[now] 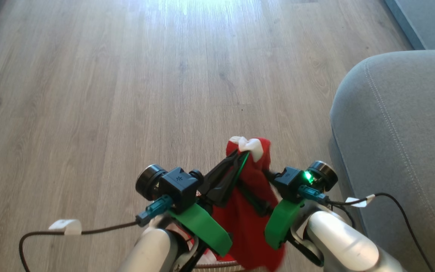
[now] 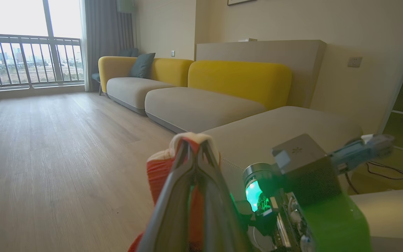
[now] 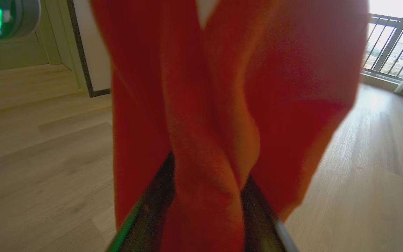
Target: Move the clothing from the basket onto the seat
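Rising at three o'clock in the head view, the large grey fabric-upholstered seat cushion (image 1: 398, 132) flanks the soft bright-red garment with white parts (image 1: 247, 223), hanging at six o'clock, pinched in the left gripper (image 1: 241, 154). The right gripper (image 3: 205, 189) straddles a fold with its fingertips buried; its grip I cannot tell.

clothing (image 1: 247, 226): hanging above floor (image 1: 127, 94) | seat (image 1: 398, 132): right of clothing, near, not touching | floor: ahead and left

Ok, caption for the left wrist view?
Left tool pinches the red garment by its white-trimmed edge, grey seat just beyond.
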Controlling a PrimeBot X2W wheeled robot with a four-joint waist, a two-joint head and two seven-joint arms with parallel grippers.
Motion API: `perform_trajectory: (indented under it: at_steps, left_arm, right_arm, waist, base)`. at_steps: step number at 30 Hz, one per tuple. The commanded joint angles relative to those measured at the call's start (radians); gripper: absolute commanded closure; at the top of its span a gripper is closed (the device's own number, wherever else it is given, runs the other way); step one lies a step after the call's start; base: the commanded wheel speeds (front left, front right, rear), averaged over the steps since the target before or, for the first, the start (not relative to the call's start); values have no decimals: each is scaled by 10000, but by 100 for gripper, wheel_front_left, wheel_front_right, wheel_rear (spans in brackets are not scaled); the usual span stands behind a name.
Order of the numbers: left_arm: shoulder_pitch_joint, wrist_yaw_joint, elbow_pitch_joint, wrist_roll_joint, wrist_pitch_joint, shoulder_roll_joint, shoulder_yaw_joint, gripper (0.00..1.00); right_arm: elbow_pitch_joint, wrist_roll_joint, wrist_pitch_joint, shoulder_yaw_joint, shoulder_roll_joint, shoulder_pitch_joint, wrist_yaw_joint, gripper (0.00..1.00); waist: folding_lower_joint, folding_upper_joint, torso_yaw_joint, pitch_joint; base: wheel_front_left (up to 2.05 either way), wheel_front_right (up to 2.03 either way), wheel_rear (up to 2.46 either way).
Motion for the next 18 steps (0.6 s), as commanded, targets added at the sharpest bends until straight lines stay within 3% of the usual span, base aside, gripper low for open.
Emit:
perform_trajectory:
  at_steps: [1, 2, 3, 5, 6, 7, 8, 18]
  left_arm:
    - [-354, 103, -529, -82, 31, 31, 262, 100]
    - [-338, 146, -600, -123, 55, 31, 251, 100]
    - [-317, 186, -631, -175, 64, 31, 266, 92]
    - [-299, 267, -592, -148, 52, 75, 315, 59]
    - [-269, 296, -546, -170, 33, 87, 345, 51]
    - [-240, 323, -507, -189, -6, 99, 378, 15]
    - [-214, 341, -460, -206, -70, 109, 408, 0]
    - [-109, 263, 1325, -186, -1102, 227, 423, 0]
  right_arm:
    - [-252, 287, -94, 141, 52, -354, -2, 100]
    - [-279, 427, -94, 133, 36, -373, -2, 100]
    - [-310, 495, -94, 93, 16, -389, -2, 100]
    - [-375, 563, -94, 58, -34, -407, -2, 100]
    - [-408, 584, -94, 31, -67, -411, -2, 100]
    - [-435, 596, -94, -14, -102, -419, -2, 100]
    - [-475, 612, -94, -81, -136, -427, -2, 100]
    - [-1122, 521, -94, -1101, -690, -352, -2, 100]
  waist:
    - [0, 0, 20, -13]
    - [0, 0, 16, -10]
    - [0, 0, 9, -1]
    - [0, 0, -32, 21]
    - [0, 0, -67, 29]
    - [0, 0, -118, 48]
    - [0, 0, -171, 69]
    - [0, 0, -1656, 436]
  base:
    - [0, 0, 0]
    - [0, 0, 0]
    - [0, 0, 0]
    - [0, 0, 0]
    - [0, 0, 0]
    - [0, 0, 0]
    - [0, 0, 0]
    - [0, 0, 0]
